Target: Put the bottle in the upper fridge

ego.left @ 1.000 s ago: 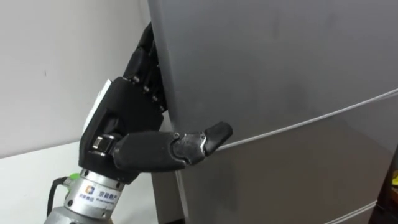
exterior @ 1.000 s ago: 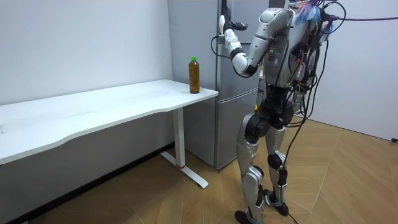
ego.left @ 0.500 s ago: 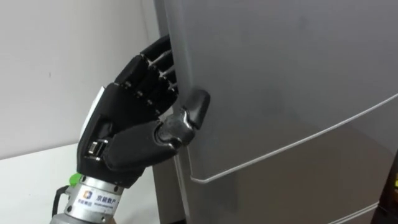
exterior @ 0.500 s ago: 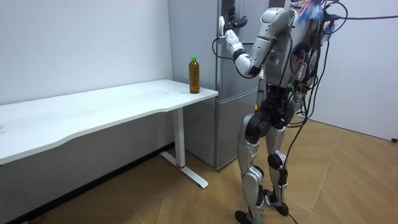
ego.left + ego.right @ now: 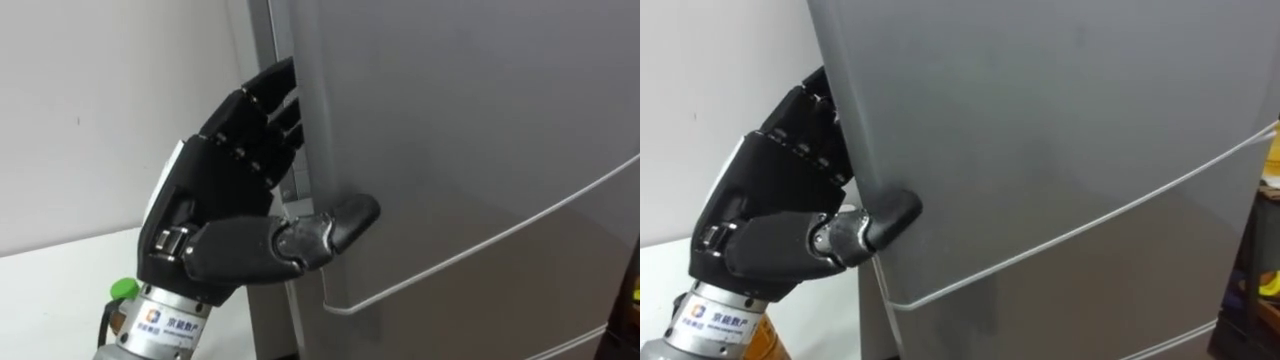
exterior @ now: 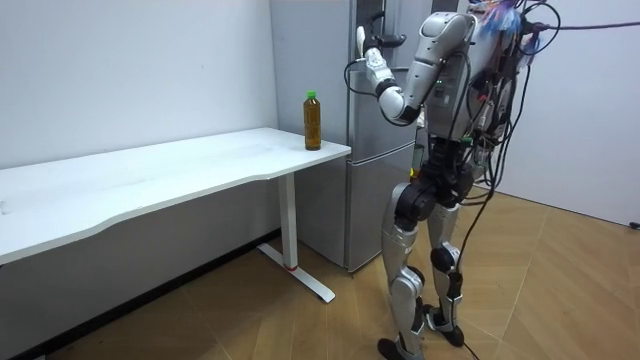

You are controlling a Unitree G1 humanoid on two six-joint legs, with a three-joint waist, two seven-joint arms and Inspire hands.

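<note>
Over on the left, the long white bench (image 6: 150, 180) is standing along the pale wall, its top smooth and flat with a gently curved front edge, resting on a slim white leg. The bottle (image 6: 313, 120) is standing upright near the bench's right-hand corner, a tall rounded thing of clear plastic with amber liquid and a green cap, and nothing is touching it. It is sitting at about 8 o'clock from the raised hand in the room view, well apart from it.

Just beside the bench's right end, the fridge (image 6: 365, 180) is rising as a tall grey box with a matt, brushed-metal look. The robot is standing upright on the wooden herringbone floor (image 6: 250, 320), close in front of the fridge and facing it, its left arm lifted to head height.

Up close, the left hand (image 5: 215, 200), black and segmented with a silver wrist cuff, is gripping the left edge of the upper door (image 5: 480, 100). Its fingers (image 5: 262, 110) are reaching up toward 1 o'clock and hooking round that edge, their tips tucked out of sight behind it, while the thumb (image 5: 335, 222) is lying flat on the door's front, pointing toward 3 o'clock. A thin pale seam is running slantwise below the thumb, parting this door from the lower door (image 5: 480, 300).
</note>
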